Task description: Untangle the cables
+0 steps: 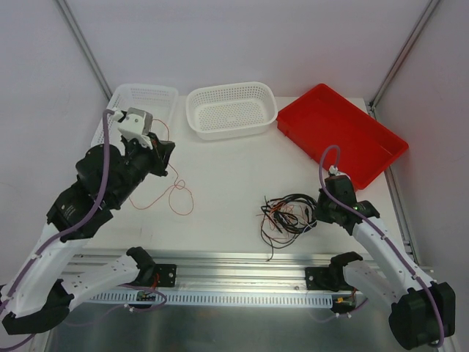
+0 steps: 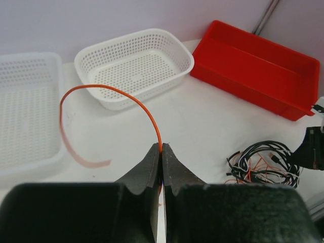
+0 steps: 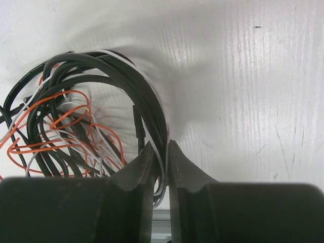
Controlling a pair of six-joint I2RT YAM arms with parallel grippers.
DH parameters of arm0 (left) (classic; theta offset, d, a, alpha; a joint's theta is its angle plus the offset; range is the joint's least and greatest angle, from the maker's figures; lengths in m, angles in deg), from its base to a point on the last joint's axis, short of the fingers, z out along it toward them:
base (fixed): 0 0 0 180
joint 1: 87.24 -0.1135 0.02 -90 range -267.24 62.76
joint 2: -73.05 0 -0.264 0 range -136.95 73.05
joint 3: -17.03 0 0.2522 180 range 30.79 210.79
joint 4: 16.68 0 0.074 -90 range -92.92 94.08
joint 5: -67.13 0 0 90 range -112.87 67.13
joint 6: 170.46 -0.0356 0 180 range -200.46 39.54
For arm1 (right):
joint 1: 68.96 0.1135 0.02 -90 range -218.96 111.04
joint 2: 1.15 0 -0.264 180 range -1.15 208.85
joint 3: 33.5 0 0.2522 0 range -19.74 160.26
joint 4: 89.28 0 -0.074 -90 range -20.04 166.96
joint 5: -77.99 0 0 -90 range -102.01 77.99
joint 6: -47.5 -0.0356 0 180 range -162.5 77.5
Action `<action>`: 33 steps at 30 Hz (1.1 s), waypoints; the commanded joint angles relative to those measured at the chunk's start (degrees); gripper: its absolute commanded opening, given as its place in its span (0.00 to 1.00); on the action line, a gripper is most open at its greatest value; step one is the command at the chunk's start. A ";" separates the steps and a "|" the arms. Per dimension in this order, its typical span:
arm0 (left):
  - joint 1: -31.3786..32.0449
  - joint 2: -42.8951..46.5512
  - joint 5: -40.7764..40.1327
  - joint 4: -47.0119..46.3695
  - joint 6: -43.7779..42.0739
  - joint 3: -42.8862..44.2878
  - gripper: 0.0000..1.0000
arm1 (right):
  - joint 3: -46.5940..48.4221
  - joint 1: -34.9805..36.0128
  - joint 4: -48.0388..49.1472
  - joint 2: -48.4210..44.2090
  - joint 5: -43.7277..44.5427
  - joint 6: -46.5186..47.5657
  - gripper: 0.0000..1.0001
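Baskets sit at the far edge of the white worktop point(image 1: 227, 172): a left white basket point(image 1: 146, 99), a middle white basket point(image 1: 231, 110), and next to that a red tray point(image 1: 341, 132) on the right.

I see my left gripper point(image 2: 161, 149) up in the air, near the left white basket. Its jaws are pressed tight together, and they pinch one thin orange wire point(image 2: 116, 91). From the wrist view, the wire bends up out of the jaws in a big arch, then curves down to the left. From the top view, the rest of it hangs down and lies in loose loops on the worktop, close to my left arm.

The cable bundle point(image 1: 289, 214) lies on the worktop near the front, on the right side, well apart from the orange wire. It is a messy ring of thick black cords with thin white and orange wires mixed in.

My right gripper point(image 3: 161, 152) is down low at the right edge of the bundle. Its jaws are almost together, and they pinch a few black cords and a white wire between them.
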 commanded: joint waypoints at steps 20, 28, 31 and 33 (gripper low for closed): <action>-15.05 -10.64 -7.91 -6.69 29.97 -40.90 0.10 | -0.35 1.75 1.77 -5.78 -4.22 2.16 0.63; -16.29 -15.66 -1.76 -8.54 33.49 -41.26 0.46 | -0.79 2.28 1.33 -8.07 -5.10 3.04 0.66; -16.29 -15.40 0.00 -8.63 34.46 -40.91 0.69 | -0.79 2.37 1.42 -8.78 -5.10 3.30 0.68; -16.37 -15.92 0.62 -8.63 35.33 -40.91 0.81 | -0.88 2.54 1.59 -9.13 -5.10 3.22 0.68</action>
